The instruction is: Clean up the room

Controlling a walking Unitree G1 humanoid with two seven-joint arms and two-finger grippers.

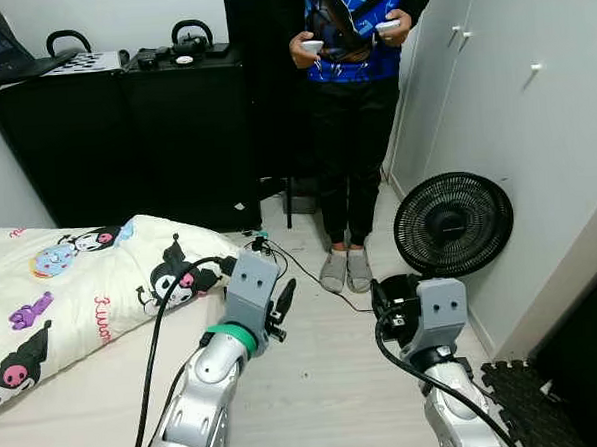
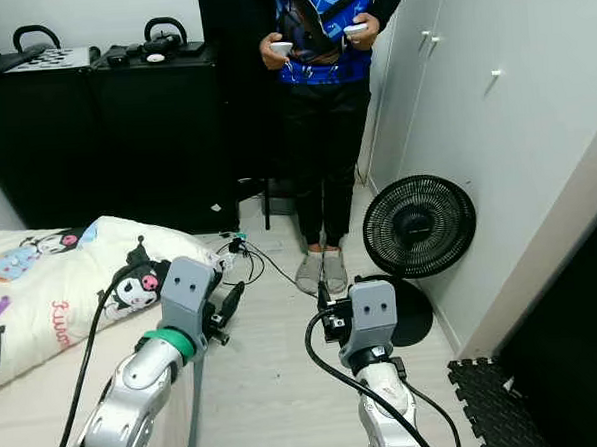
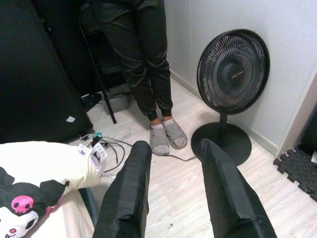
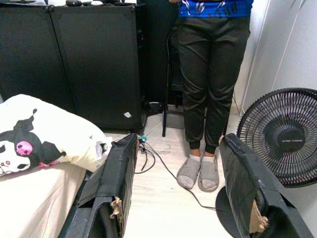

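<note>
Blanket (image 1: 81, 285) lies left of both spread grippers, left (image 3: 171, 193) and right (image 4: 178, 188).

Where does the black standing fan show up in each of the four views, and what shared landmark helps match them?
Left eye view: fan at right, against the white wall.
Right eye view: fan right of centre, behind the right hand.
Left wrist view: fan at upper right, beyond the open left hand.
Right wrist view: fan at the right edge, partly cut off.
Shared landmark: the person's grey slippers beside the fan's base.
</note>
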